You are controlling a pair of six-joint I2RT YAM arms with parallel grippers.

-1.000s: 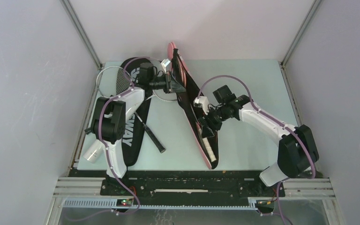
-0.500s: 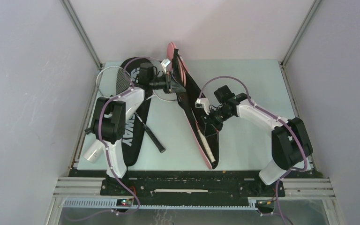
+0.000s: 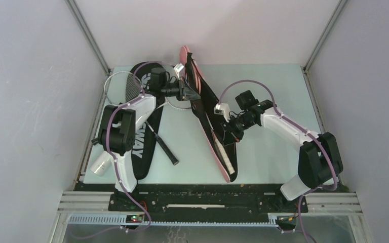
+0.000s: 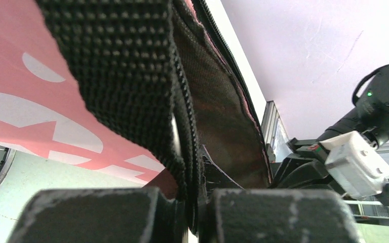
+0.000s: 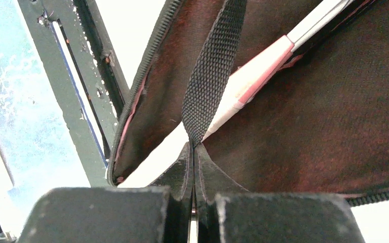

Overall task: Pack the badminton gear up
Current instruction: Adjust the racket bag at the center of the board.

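The pink "SPORT" racket cover [image 3: 202, 109] stands on edge across the middle of the table, its dark lining open to the right. My left gripper [image 3: 185, 91] is shut on its zipper edge [image 4: 195, 147] next to the black strap [image 4: 126, 76] near the far end. Lower down, my right gripper [image 3: 230, 132] is shut on the cover's black strap. A pink and white racket handle [image 5: 256, 78] lies inside the cover, its white grip [image 3: 226, 162] showing. The black "CROSSWAY" cover [image 3: 142, 147] lies at the left. On it rests a white-framed racket [image 3: 121, 86].
A long white tube [image 3: 100, 164] lies at the table's left edge beside the left arm. The white-framed racket's black handle [image 3: 164, 147] points toward the table's middle. Grey walls close in left, right and behind.
My right gripper went from open to shut on the pink cover's black strap and drew slightly back to the right. The left gripper kept its hold without moving.
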